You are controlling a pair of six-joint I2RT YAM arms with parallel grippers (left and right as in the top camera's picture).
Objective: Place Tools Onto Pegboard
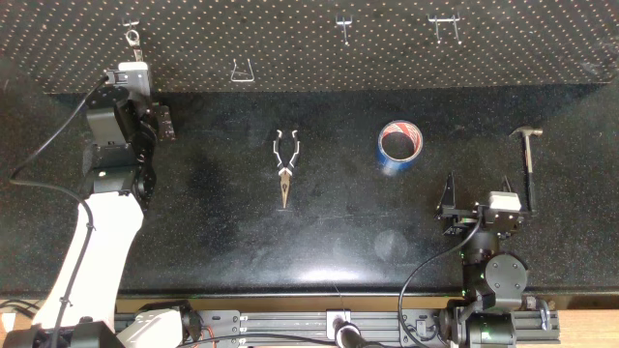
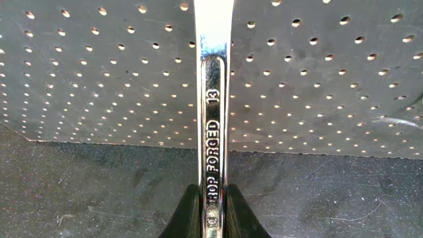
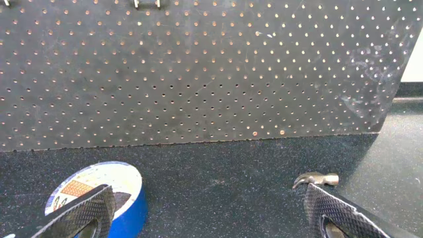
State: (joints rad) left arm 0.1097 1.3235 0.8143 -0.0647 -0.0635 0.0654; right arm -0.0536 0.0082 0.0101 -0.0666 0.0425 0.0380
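Left wrist view: slim polished chrome wrench clamped in left tool.

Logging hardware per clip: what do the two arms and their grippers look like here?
Left arm: white lower link, black upper joints. Right arm: black throughout. Each trails a black cable. Right gripper: black fingers with textured pads and a white block behind them. Left gripper: black fingers.
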